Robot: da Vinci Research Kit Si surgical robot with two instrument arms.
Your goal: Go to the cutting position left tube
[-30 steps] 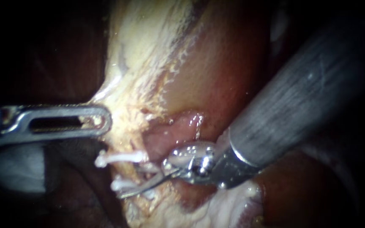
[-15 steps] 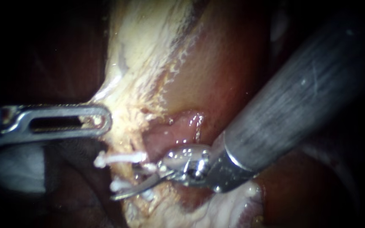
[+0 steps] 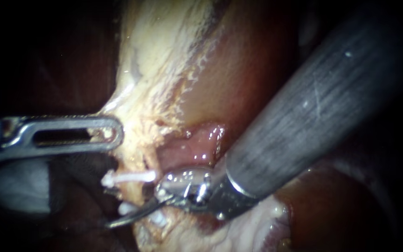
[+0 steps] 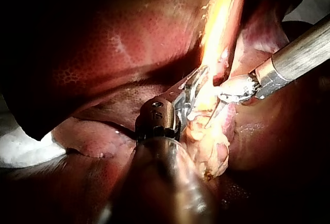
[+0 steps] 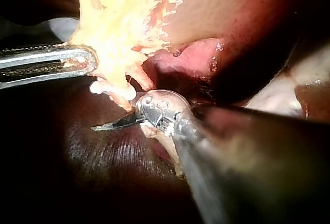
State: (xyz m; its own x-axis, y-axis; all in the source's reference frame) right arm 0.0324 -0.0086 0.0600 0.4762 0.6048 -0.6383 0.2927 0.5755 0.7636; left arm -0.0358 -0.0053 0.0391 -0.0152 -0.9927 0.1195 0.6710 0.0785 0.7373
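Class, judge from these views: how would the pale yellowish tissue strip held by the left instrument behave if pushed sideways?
Probably floppy: the pale tissue strip stretches into a thin taut sheet where the left instrument holds it. Likely slippery: its surface glistens wetly. Possibly fragile: its edges look ragged and crumbly, so it might tear.

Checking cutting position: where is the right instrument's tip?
Endoscope view, lower centre-left: right instrument's tip lies just under the lower white clip, below the left instrument gripping pale tissue.
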